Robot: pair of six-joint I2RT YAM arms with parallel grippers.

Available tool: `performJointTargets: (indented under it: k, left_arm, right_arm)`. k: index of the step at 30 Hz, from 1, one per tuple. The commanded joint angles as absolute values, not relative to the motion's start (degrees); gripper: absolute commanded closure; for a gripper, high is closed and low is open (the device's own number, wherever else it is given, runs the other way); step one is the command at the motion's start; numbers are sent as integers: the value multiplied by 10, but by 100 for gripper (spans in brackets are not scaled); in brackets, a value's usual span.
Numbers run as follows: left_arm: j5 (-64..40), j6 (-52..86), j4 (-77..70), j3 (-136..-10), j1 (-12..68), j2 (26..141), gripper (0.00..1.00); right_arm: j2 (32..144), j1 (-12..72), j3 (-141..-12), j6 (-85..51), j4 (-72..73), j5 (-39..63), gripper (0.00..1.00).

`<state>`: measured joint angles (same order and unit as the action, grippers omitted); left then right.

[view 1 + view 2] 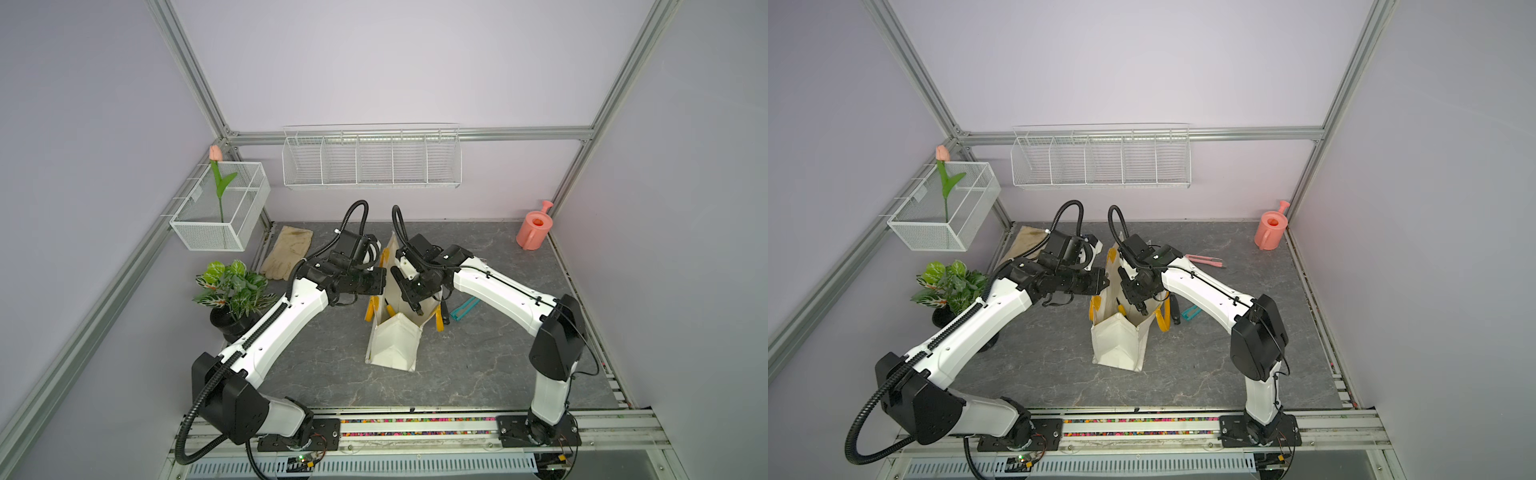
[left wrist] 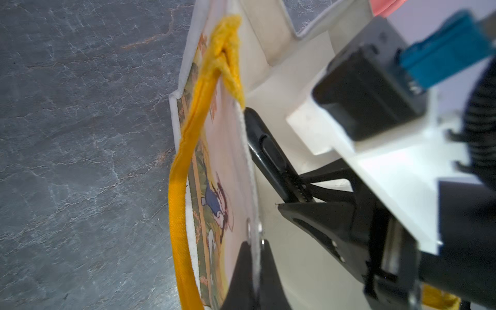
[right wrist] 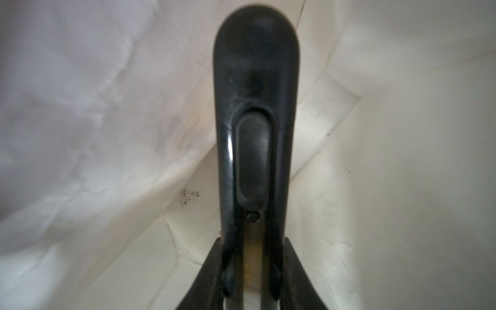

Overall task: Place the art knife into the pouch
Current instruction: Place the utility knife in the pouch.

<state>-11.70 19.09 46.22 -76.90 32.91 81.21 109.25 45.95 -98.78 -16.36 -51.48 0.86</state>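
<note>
Pouch [image 2: 222, 150] print: seemingly cartoon figure [image 2: 216, 204]

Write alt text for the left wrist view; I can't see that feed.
The left gripper is clamped on the top edge of the pouch, holding it open, while the right gripper holds the black art knife inside the cream interior. A yellow-orange handle loops along the printed outer side, with the grey stone-patterned table behind.

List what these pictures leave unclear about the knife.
Right wrist view: art knife far end blurred; contact with the pouch floor unclear.
Same view: its other end cut off by the picture's edge, between the right gripper fingers.
Both top views: knife indistinct against that dark gripper.
</note>
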Motion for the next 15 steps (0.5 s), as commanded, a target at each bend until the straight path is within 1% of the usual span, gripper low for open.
performJointTargets:
  k: [1, 6, 9, 13, 15]
  left_arm:
    - [-120, 195, 459, -776, 328, 800, 100]
    - [-119, 193, 463, -774, 328, 795, 100]
    - [-117, 192, 464, -774, 328, 795, 100]
    - [-118, 192, 464, -775, 328, 796, 100]
    - [-118, 192, 463, -774, 328, 797, 100]
  right_arm:
    - [1121, 467, -971, -178, -488, 13, 86]
    - [1142, 473, -973, -180, -481, 19, 75]
    - [1143, 474, -980, -179, -485, 16, 60]
    - [1123, 473, -993, -174, -496, 2, 47]
    - [1109, 473, -1005, -171, -507, -4, 43]
